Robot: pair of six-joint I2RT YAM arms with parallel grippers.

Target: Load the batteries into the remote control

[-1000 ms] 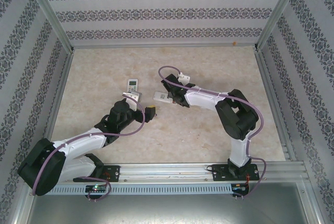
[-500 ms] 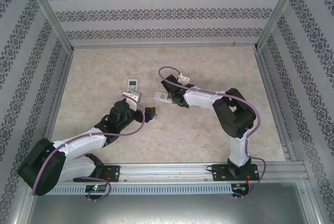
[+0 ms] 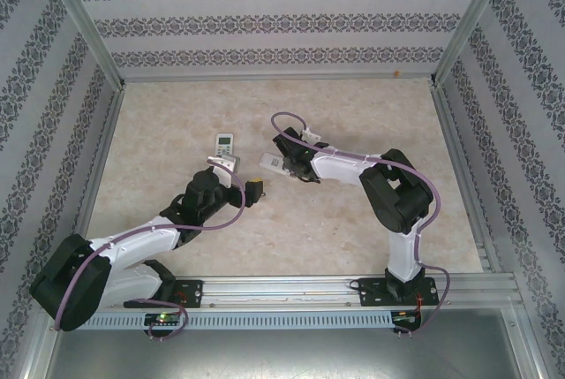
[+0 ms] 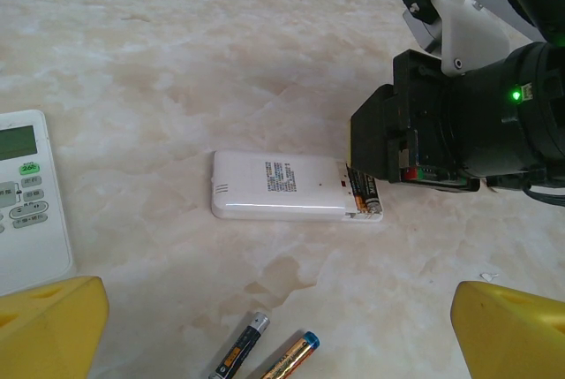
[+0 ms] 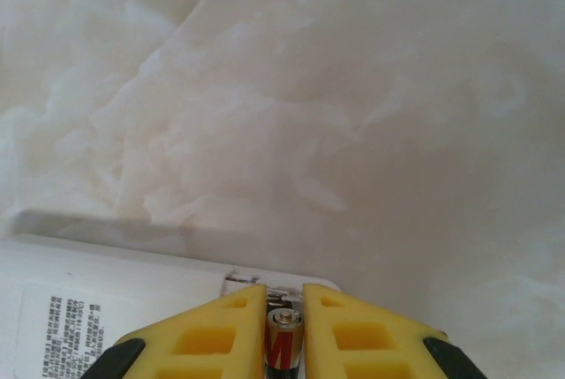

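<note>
Your right claw sits at the open battery end of the white remote, which lies face-down on the counter with its printed label up. In the right wrist view, its two yellow fingers stand close together with only a narrow gap. A battery with a red-and-black body and a silvery tip lies right in that gap, its tip pointing toward the rim of the remote's compartment. Thin dark slivers show on either side of it, so you cannot tell whether the claw is pinching that battery or merely flanking it. In the left wrist view, the dark body of the right claw covers the compartment end of the remote, and a battery lies in the compartment just beneath it. Your left claw is spread wide and grasps nothing, with its yellow fingers on the near side of the remote, well apart from it. Two loose batteries lie flat on the counter on that same near side of the remote, between those fingers. One is a dark battery with a silvery tip, and just beside it lies a golden battery with a blue end, both slanted the same way. A second remote, face-up with its screen and buttons showing, lies off the closed end of the remote.
</note>
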